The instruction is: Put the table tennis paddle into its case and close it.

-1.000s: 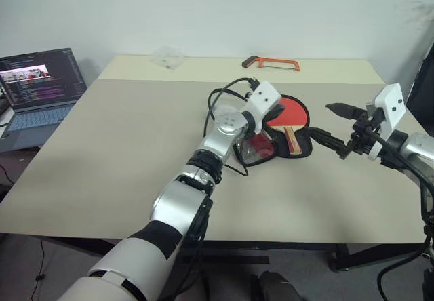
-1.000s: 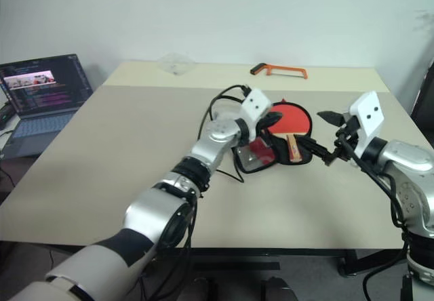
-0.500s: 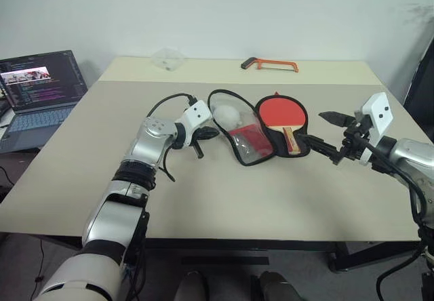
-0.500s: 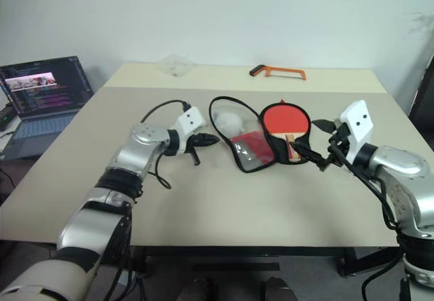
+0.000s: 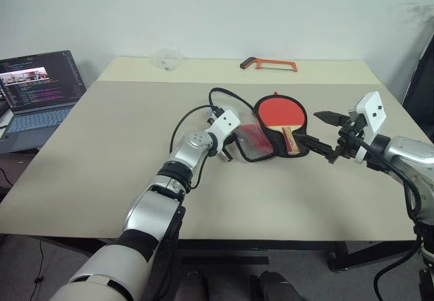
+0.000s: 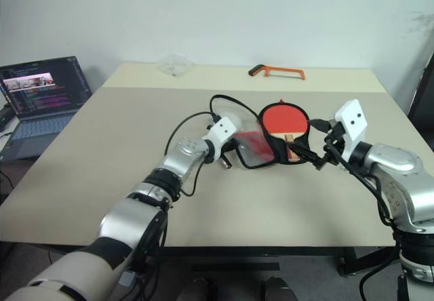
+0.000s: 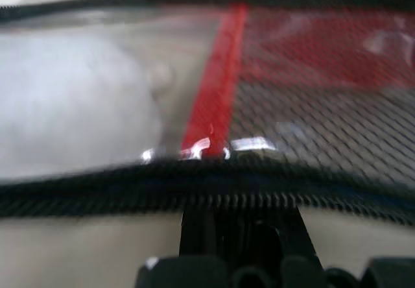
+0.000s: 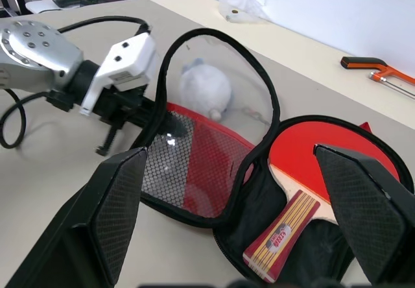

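Paddle [image 5: 279, 113] is seen lying in the opened case [image 5: 252, 138], mid-table. L gripper [image 5: 226, 153], pressed together, is set at flap's 9 o'clock edge. R gripper [image 5: 323, 135] is spread at 3 o'clock. Step judged: closing. Next: flap to be folded over, then zipped.

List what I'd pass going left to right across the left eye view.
Laptop → left gripper → case → paddle → right gripper.

Left pincer [image 5: 227, 153] closed, arm stretched forward — right pincer [image 5: 324, 137] spread wide, pointing inward toward it.
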You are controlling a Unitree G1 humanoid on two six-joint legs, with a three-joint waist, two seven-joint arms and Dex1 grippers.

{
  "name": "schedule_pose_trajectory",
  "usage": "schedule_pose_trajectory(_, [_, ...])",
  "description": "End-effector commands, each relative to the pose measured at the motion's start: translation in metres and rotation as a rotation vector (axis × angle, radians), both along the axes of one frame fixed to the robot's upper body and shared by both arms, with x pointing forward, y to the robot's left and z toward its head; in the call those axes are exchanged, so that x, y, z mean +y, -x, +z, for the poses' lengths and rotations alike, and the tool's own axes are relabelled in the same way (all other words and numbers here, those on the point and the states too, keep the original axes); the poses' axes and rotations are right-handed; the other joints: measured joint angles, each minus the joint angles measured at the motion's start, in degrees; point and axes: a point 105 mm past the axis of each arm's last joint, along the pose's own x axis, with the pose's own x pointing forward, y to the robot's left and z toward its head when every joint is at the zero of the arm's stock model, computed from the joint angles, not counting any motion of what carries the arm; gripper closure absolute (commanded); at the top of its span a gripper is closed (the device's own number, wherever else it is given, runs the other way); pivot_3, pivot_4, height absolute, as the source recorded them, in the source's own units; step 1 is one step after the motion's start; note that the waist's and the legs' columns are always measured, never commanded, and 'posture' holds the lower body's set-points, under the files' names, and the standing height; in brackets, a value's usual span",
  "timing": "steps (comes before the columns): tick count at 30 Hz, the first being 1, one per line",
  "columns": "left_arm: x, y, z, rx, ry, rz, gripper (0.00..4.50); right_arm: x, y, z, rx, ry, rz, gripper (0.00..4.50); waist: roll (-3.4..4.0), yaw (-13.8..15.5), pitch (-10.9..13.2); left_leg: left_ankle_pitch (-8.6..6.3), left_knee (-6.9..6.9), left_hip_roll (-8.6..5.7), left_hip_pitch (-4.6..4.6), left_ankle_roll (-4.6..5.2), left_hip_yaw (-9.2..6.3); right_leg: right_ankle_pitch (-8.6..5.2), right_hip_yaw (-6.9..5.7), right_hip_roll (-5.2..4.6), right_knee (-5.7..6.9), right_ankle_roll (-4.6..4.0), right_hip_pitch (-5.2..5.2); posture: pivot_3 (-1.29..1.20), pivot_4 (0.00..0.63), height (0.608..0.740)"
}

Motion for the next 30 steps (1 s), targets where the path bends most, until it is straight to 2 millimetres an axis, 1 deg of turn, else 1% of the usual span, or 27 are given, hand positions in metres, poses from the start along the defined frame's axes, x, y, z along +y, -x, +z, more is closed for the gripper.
schedule_pose_trajectory(1, [-0.017, -0.007, 0.037, -0.137, 0.062, -0.008, 4.46, -0.001, 0.002, 0.012, -0.053, 0.013, -0.006, 0.00, -0.01, 0.03, 0.00, 0.00, 0.00, 0.00, 0.00, 0.00, 0.00, 0.00, 0.00, 0.00, 0.00, 0.00, 0.00, 0.00, 0.150, 0.740])
schedule_pose_trajectory(4, [-0.033, -0.007, 0.064, -0.224, 0.158, -0.013, 4.46, -0.003, 0.002, 0.014, -0.063, 0.010, -0.019, 0.00, -0.03, 0.14, 0.02, 0.00, 0.00, -0.02, -0.01, 0.00, 0.00, 0.00, 0.00, -0.01, -0.01, 0.00, 0.00, 0.00, 0.150, 0.740])
schedule_pose_trajectory(6, [-0.048, -0.005, 0.081, -0.267, 0.227, -0.035, 4.46, -0.006, 0.001, 0.019, -0.081, 0.000, -0.041, 0.00, -0.03, 0.25, 0.02, 0.00, 0.00, -0.02, -0.01, 0.00, 0.00, 0.00, 0.00, -0.01, -0.02, 0.01, 0.00, 0.00, 0.150, 0.740])
schedule_pose_trajectory(8, [-0.064, -0.001, 0.088, -0.279, 0.255, -0.055, 4.46, -0.010, 0.000, 0.025, -0.103, -0.017, -0.060, 0.00, -0.03, 0.31, 0.02, 0.00, 0.00, -0.03, -0.02, -0.01, 0.00, 0.00, 0.00, -0.01, -0.06, 0.01, 0.02, 0.00, 0.150, 0.740])
schedule_pose_trajectory(10, [-0.077, 0.003, 0.085, -0.269, 0.255, -0.073, 4.46, -0.014, 0.000, 0.032, -0.122, -0.033, -0.075, 0.00, -0.03, 0.30, 0.02, 0.00, -0.02, -0.04, -0.02, -0.01, 0.01, -0.01, 0.01, -0.02, -0.08, 0.02, 0.02, 0.00, 0.150, 0.740])
schedule_pose_trajectory(13, [-0.095, 0.008, 0.064, -0.214, 0.235, -0.053, 4.46, -0.022, -0.002, 0.042, -0.154, -0.064, -0.123, 0.00, -0.03, 0.21, 0.02, 0.00, -0.04, -0.04, 0.00, 0.00, 0.02, -0.01, 0.01, -0.02, -0.09, 0.02, 0.02, 0.00, 0.150, 0.740])
schedule_pose_trajectory(15, [-0.098, 0.009, 0.055, -0.194, 0.229, -0.029, 4.46, -0.025, -0.002, 0.045, -0.161, -0.075, -0.147, 0.00, -0.03, 0.13, 0.02, 0.00, -0.04, -0.04, 0.01, 0.00, 0.01, -0.01, 0.01, -0.01, -0.08, 0.02, 0.02, 0.00, 0.150, 0.740])
schedule_pose_trajectory(17, [-0.096, 0.008, 0.053, -0.196, 0.229, -0.019, 4.46, -0.027, -0.003, 0.046, -0.166, -0.076, -0.159, 0.00, -0.03, -0.16, 0.02, 0.00, -0.05, -0.03, 0.01, 0.00, 0.01, -0.01, 0.02, -0.01, -0.08, 0.02, 0.02, 0.00, 0.150, 0.740])
schedule_pose_trajectory(19, [-0.086, 0.004, 0.054, -0.184, 0.257, 0.015, 4.46, -0.028, -0.003, 0.045, -0.156, -0.090, -0.173, 0.00, -0.03, -0.39, 0.02, 0.00, -0.08, -0.03, 0.03, 0.00, 0.02, -0.01, 0.05, 0.00, -0.06, 0.02, 0.00, 0.00, 0.150, 0.740])
schedule_pose_trajectory(22, [-0.072, 0.000, 0.059, -0.193, 0.278, 0.012, 4.46, -0.030, -0.009, 0.040, -0.109, -0.117, -0.201, 0.00, -0.03, -0.41, 0.02, 0.00, -0.10, -0.02, 0.04, -0.01, 0.01, -0.01, 0.05, 0.01, -0.04, 0.02, -0.01, 0.00, 0.150, 0.740])
schedule_pose_trajectory(24, [-0.058, 0.000, 0.071, -0.211, 0.316, -0.036, 4.46, -0.038, -0.023, 0.027, -0.026, -0.162, -0.296, 0.00, -0.02, -0.45, 0.01, 0.01, -0.10, -0.03, 0.04, -0.01, 0.01, -0.01, 0.05, 0.00, -0.04, 0.02, -0.01, 0.00, 0.150, 0.740])
schedule_pose_trajectory(25, [-0.048, 0.000, 0.078, -0.224, 0.332, -0.059, 4.46, -0.041, -0.031, 0.019, 0.019, -0.185, -0.341, 0.00, -0.02, -0.61, 0.01, 0.01, -0.10, -0.02, 0.05, -0.01, 0.04, 0.00, 0.07, 0.00, -0.04, 0.01, -0.01, 0.00, 0.150, 0.740])
schedule_pose_trajectory(26, [-0.032, 0.002, 0.086, -0.238, 0.347, -0.098, 4.46, -0.046, -0.040, 0.009, 0.083, -0.265, -0.396, 0.00, -0.02, -0.58, 0.01, 0.01, -0.10, -0.02, 0.06, -0.02, 0.05, 0.01, 0.08, 0.00, -0.03, 0.00, -0.01, 0.00, 0.150, 0.740])
schedule_pose_trajectory(28, [-0.009, 0.006, 0.094, -0.247, 0.358, -0.128, 4.11, -0.049, -0.051, -0.005, 0.174, -0.381, -0.456, 0.00, -0.02, -0.89, 0.01, 0.07, -0.15, 0.07, 0.11, -0.10, 0.05, 0.13, 0.07, 0.03, 0.01, -0.21, -0.02, 0.00, 0.150, 0.740])
schedule_pose_trajectory(30, [0.014, 0.014, 0.100, -0.241, 0.355, -0.148, 3.54, -0.050, -0.059, -0.018, 0.255, -0.481, -0.487, 0.00, -0.01, -0.72, 0.01, 0.14, -0.24, 0.08, 0.09, -0.21, 0.01, 0.18, 0.02, 0.04, 0.06, -0.34, -0.07, 0.00, 0.150, 0.740])
